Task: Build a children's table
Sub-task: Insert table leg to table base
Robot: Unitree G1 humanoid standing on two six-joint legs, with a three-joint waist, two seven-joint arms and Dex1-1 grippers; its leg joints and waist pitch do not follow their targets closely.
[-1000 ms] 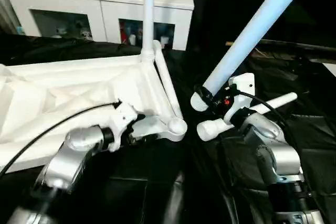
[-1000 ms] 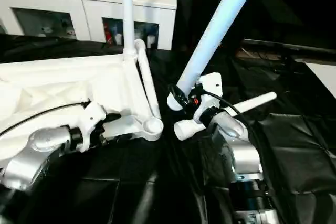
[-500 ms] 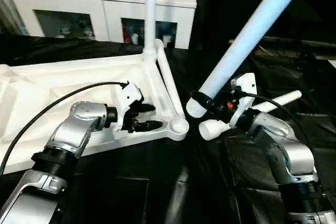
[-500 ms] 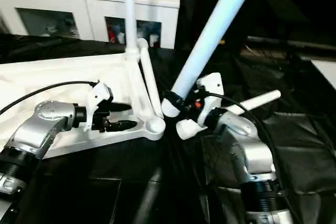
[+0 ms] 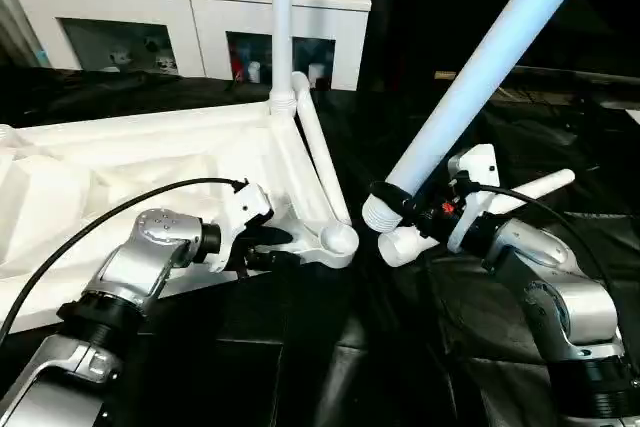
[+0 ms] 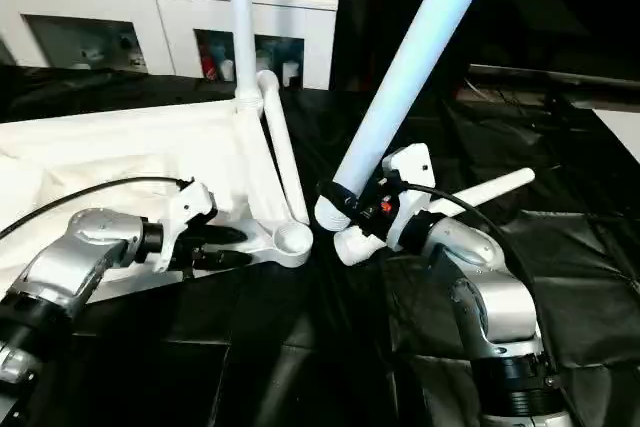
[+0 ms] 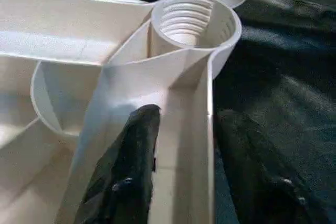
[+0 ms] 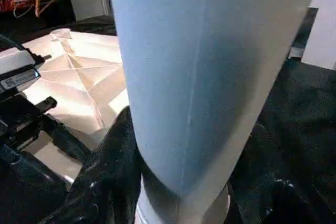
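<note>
Tabletop (image 5: pixel 150 162) upside down on black cloth. Our left gripper (image 5: pixel 268 247) straddles rim beside near corner socket (image 5: pixel 338 239), fingers narrowing, grip unconfirmed. Our right gripper (image 5: pixel 395 209) clamps leg (image 5: pixel 480 72), tilted, threaded end just beside socket. We should pin rim, stand leg upright over socket, then twist.

— What do the arms look like?
— Silver forearms, each with a black ribbed collar lower down.
— The wrists?
— White housings; a black cable (image 5: pixel 120 209) loops to the left one, and the right one has a red spot (image 5: pixel 445 209).
— Fingers?
— Black.
</note>
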